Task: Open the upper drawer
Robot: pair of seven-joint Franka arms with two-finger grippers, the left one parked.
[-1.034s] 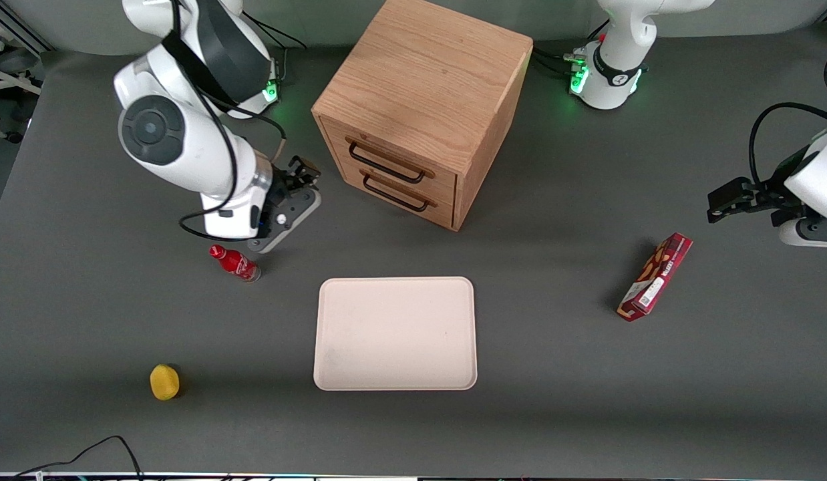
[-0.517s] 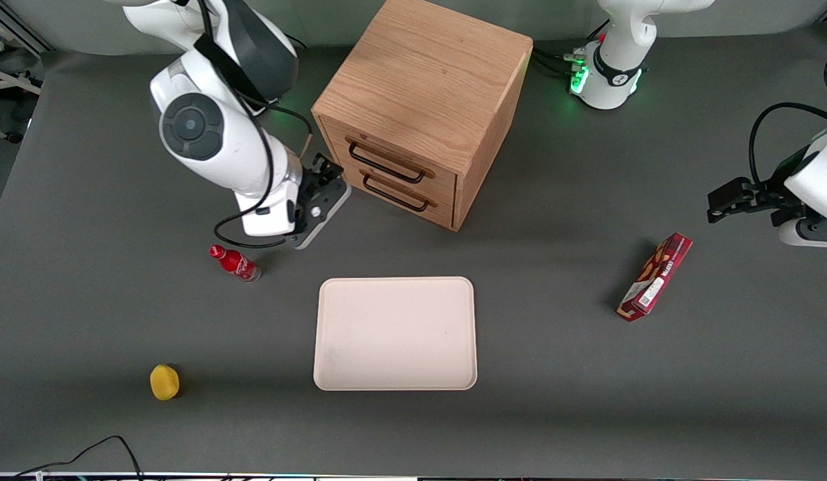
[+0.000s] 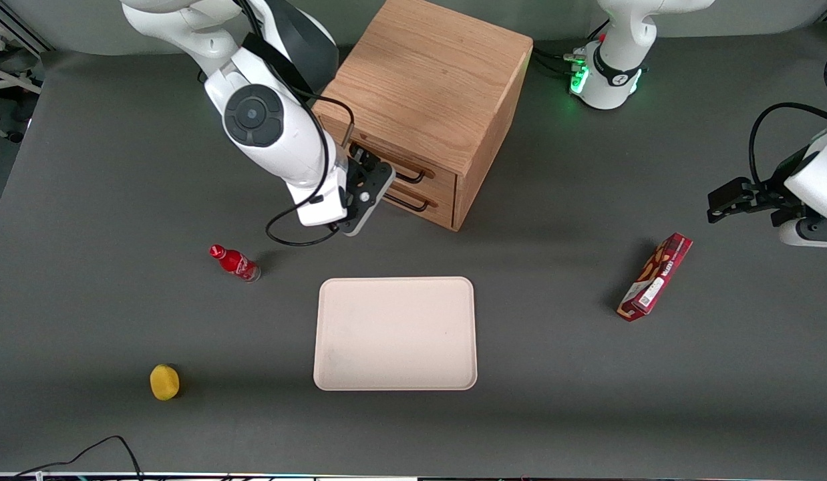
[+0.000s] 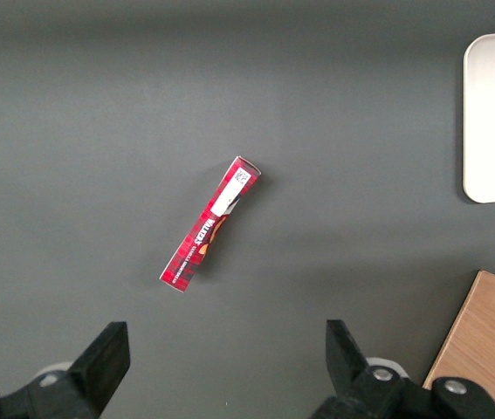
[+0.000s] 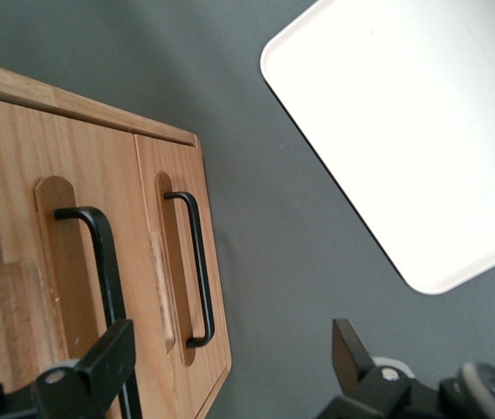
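Upper drawer [image 3: 435, 175] sits shut in the oak cabinet [image 3: 427, 80]. Gripper [image 3: 363, 164] hangs in front of its black wire handle [image 5: 99, 271], fingers [image 5: 99, 362] spread wide, holding nothing, one finger at the bar.

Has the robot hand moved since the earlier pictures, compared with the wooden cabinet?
Yes. The hand has moved sideways toward the cabinet, away from the red bottle, and now sits in front of the upper drawer at its handle, fingers open.
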